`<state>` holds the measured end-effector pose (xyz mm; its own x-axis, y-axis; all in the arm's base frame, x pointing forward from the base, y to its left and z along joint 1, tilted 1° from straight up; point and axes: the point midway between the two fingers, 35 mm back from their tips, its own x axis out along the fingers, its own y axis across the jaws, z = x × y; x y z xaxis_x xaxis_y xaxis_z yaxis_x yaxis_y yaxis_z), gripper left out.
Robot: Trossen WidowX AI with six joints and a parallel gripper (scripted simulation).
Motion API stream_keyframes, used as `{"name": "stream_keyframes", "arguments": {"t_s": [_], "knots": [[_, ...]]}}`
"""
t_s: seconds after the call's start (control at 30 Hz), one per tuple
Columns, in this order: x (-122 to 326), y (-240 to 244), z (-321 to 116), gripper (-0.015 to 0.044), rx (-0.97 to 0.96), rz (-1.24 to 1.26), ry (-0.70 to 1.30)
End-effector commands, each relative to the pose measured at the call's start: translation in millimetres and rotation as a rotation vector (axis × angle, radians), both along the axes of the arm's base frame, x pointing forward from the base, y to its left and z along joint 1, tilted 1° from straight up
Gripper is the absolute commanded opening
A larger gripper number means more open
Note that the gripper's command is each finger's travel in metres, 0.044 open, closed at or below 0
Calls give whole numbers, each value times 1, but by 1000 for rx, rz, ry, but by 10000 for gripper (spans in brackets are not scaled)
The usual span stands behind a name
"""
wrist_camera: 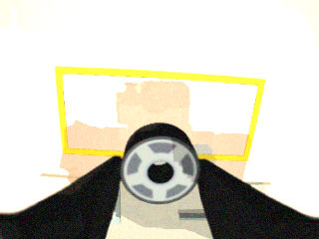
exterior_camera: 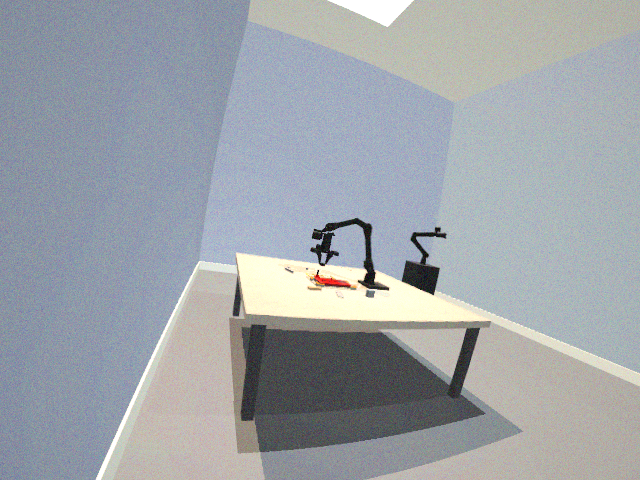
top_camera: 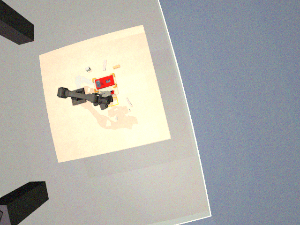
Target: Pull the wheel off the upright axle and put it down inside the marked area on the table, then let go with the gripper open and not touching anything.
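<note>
My gripper (exterior_camera: 322, 261) (wrist_camera: 159, 164) is shut on the wheel (wrist_camera: 159, 193), which has a black tyre and a grey hub with a dark central hole. The wheel hangs above the table, clear of the axle. The marked area is a yellow outline (top_camera: 113, 105) (wrist_camera: 159, 75); in the wrist view most of it shows beyond the wheel, whose tyre overlaps its near line. A short dark upright axle (exterior_camera: 317, 272) stands at the end of the red base in the exterior view. In the top view the arm hides the fingers, the wheel and part of the outline.
A red base (top_camera: 104, 84) (exterior_camera: 336, 283) lies between orange corner pieces beside the marked area. A grey block (top_camera: 87, 69) (exterior_camera: 370, 293), a pale strip (top_camera: 104, 64) (exterior_camera: 339, 294), an orange block (top_camera: 116, 66) (exterior_camera: 314, 288) and a thin bar (top_camera: 129, 101) (exterior_camera: 288, 269) lie around.
</note>
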<state>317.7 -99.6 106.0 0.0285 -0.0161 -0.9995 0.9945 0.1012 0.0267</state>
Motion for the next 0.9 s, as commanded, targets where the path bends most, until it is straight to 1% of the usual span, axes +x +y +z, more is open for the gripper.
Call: {"name": "stream_keyframes", "arguments": {"t_s": [0.0,0.37,0.5,0.87], "knots": [[1,-1,-18,0,-1,5,10],[-1,-1,-74,0,0,5,11],[-2,-1,-78,0,0,5,11],[-2,0,-71,289,3,0,12]]}}
